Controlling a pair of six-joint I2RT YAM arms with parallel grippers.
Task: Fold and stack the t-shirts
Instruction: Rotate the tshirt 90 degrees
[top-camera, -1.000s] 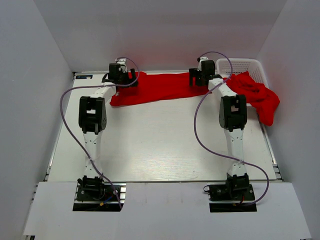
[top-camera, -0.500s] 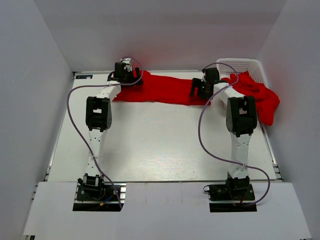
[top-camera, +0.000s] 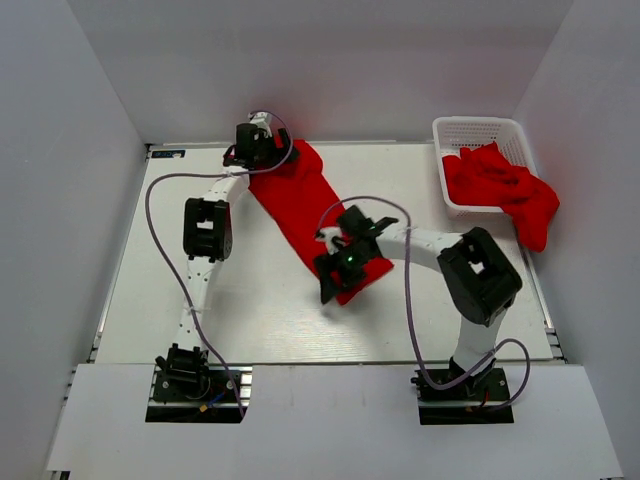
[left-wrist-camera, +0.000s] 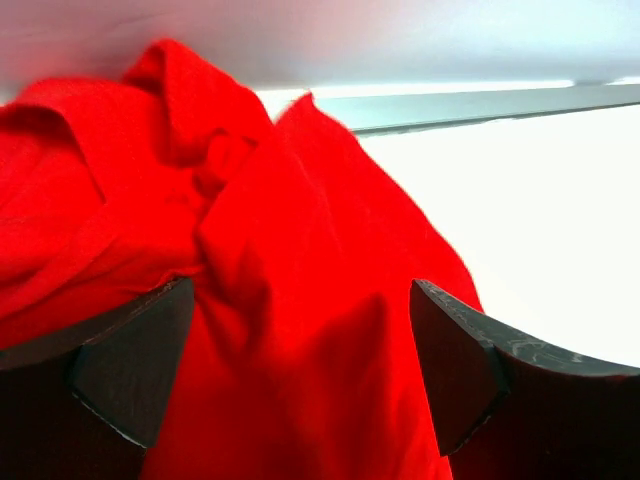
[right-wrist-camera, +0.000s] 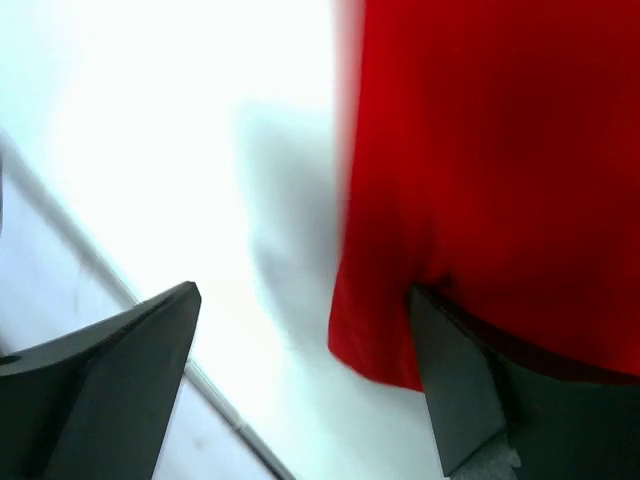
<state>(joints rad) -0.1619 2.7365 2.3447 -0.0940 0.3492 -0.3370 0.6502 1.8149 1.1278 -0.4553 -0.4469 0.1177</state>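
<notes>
- The right end effector (top-camera: 338, 268) sits low over the middle of the bench (top-camera: 250, 310), at the near end of a stretched t-shirt (top-camera: 300, 205). Its wrist view shows the fingers spread. The red hem hangs beside the right-hand finger with a shadow under it, so that corner is off the surface. The view is blurred, and I see no cloth pinched between the tips.
- The stretched t-shirt runs as a long narrow band diagonally from near centre to the far left. It is flat rather than roped up. Drawn out like this it looks already folded lengthwise into a strip, with more folds to come, so I judge the task to be at an early stage.
- The left end effector (top-camera: 262, 145) is at the far left, on the band's far end. Its fingers are also spread, with bunched cloth lying between and below them. It seems placed there to anchor that end while the near end is pulled out, though the cloth is straddled rather than clamped.
- At the far right stands the white basket (top-camera: 478, 122), with the heaped t-shirts (top-camera: 495, 180) piled inside. One spills over its right side. They are well apart from both arms and wait their turn; no folded stack exists yet.
</notes>
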